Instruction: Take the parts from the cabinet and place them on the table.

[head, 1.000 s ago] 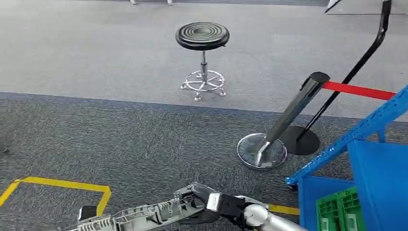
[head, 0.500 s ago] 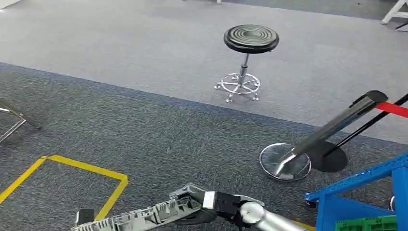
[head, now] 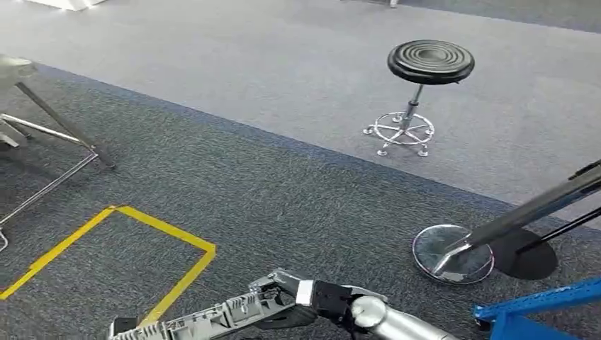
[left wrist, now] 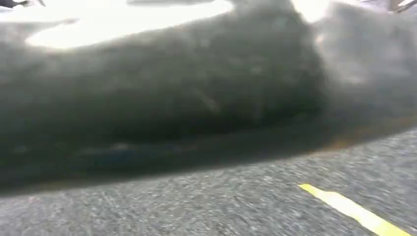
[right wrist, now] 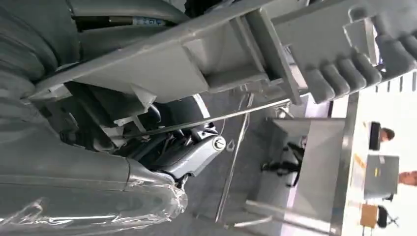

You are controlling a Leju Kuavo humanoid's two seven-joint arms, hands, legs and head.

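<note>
Yellow floor tape [head: 173, 237] marks dark carpet [head: 283, 191] at left. Low centre, a long grey ribbed part [head: 205, 319] is gripped by the right hand [head: 298, 304], fingers wrapped round its near end; part carried above the carpet. Left hand: cannot tell. Black stool [head: 429, 64] beyond. Leaning post [head: 524, 212] and blue frame [head: 538, 312] at right.
</note>
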